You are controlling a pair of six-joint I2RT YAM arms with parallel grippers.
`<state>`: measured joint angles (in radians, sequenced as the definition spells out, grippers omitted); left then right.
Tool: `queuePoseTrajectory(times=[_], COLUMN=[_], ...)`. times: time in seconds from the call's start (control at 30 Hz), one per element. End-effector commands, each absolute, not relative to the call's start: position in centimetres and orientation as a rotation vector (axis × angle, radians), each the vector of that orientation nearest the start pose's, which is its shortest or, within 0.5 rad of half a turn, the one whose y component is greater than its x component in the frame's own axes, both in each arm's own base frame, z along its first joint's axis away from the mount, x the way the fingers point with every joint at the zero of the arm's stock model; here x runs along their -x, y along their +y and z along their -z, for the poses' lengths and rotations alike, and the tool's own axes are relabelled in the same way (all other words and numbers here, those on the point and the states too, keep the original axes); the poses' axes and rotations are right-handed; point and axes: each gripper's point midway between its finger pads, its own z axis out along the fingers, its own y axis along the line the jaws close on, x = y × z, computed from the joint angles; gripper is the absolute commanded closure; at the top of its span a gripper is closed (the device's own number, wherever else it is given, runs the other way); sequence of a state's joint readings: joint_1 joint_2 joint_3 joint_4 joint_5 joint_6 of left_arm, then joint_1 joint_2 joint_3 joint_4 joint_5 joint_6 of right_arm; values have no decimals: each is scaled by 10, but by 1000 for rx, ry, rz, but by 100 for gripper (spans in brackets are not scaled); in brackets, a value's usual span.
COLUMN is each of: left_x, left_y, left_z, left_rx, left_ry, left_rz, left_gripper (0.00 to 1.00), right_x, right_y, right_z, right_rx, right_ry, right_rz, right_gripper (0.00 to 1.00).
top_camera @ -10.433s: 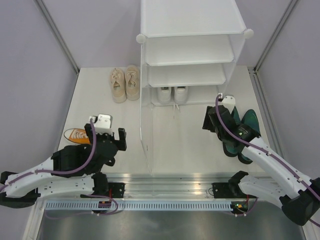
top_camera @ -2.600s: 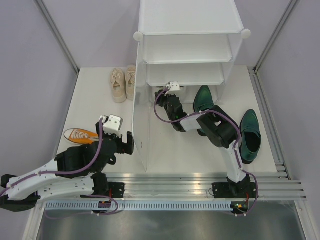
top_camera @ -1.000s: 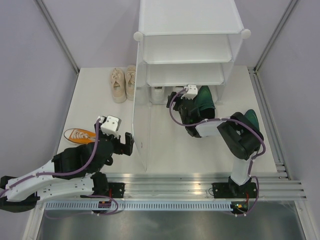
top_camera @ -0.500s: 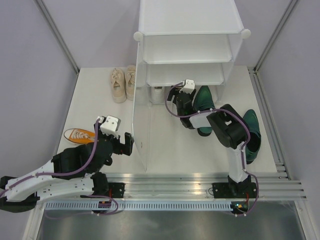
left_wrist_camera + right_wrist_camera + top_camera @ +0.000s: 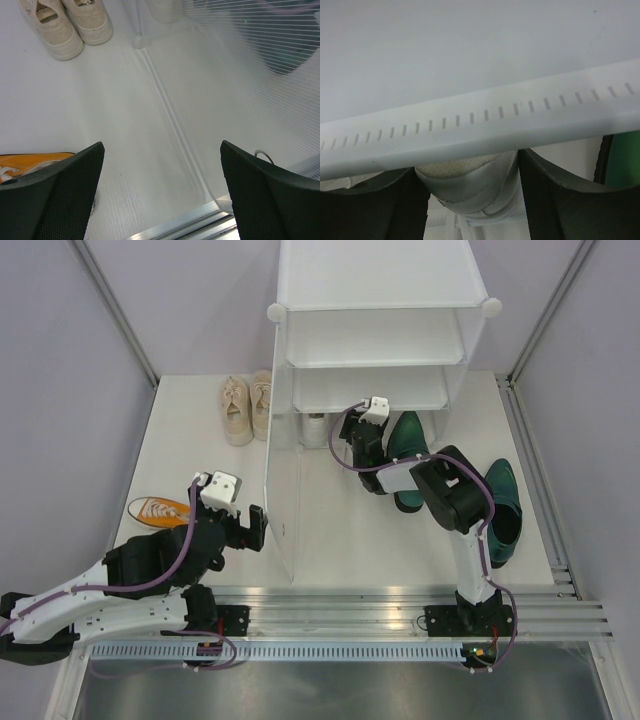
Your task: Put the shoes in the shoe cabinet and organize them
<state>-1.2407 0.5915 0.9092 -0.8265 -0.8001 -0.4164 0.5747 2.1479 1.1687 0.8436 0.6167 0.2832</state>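
— Trouble on the left first, I'd say. The left arm [image 5: 120, 575] is held well above the counter [image 5: 200, 455]. The left gripper [image 5: 161, 145] hangs with its fingers spread wide and nothing between them. The orange sneaker [image 5: 155, 510] is on the counter well below, and the side panel [image 5: 282, 505] of the shoe cabinet [image 5: 380, 275] is close to one finger.

— So one careless sweep shoves that light cabinet?

— That, or a low one knocks the sneaker away. The cream sneakers [image 5: 249, 408] sit paired at the back, outside the cabinet, well apart from both arms.

— And the right arm?

— Folded sharply, elbow [image 5: 455, 495] high, forearm reaching back into the bottom tier. The right gripper [image 5: 470, 167] is tucked under the shelf edge [image 5: 470, 130], its fingers pressed against both sides of a white sneaker [image 5: 470, 192], right at the shoe's end.

— Thin hold, then.

— Looks it. Held by the end, the shoe could pivot or slip out, and any lift would bump it against that shelf edge. A second white sneaker [image 5: 315, 428] sits just to the left, so it may get nudged askew.

— The green heels?

— One green heel [image 5: 408, 435] sits on the counter just beside the wrist, its far end at the cabinet mouth. The other green heel [image 5: 503, 502] is partly hidden behind the elbow. A wide swing of wrist or elbow could tip either.
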Motion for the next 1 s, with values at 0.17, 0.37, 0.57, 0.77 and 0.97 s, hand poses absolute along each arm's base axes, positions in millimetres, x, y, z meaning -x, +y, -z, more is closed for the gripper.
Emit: queuePoseTrajectory(times=[0.17, 0.37, 0.57, 0.77, 0.97], left_x=[-166, -166, -166, -165, -165], left_y=[-137, -137, -137, -137, -137], left_z=[-266, -266, -266, -266, -266], left_rx=[-338, -339, -341, -343, -344], left_ry=[1874, 1874, 1874, 1875, 1875], left_rz=[307, 311, 312, 312, 313], left_gripper=[0, 0, 0, 0, 0], right_x=[-531, -528, -522, -521, -519], right_y=[240, 249, 262, 265, 273], right_z=[-115, -121, -133, -135, -138], right_rx=[-208, -174, -112, -88, -49], right_ry=[1611, 1587, 1557, 1555, 1553], right_rz=[-246, -314, -384, -400, -437], right_gripper=[86, 99, 99, 99, 99])
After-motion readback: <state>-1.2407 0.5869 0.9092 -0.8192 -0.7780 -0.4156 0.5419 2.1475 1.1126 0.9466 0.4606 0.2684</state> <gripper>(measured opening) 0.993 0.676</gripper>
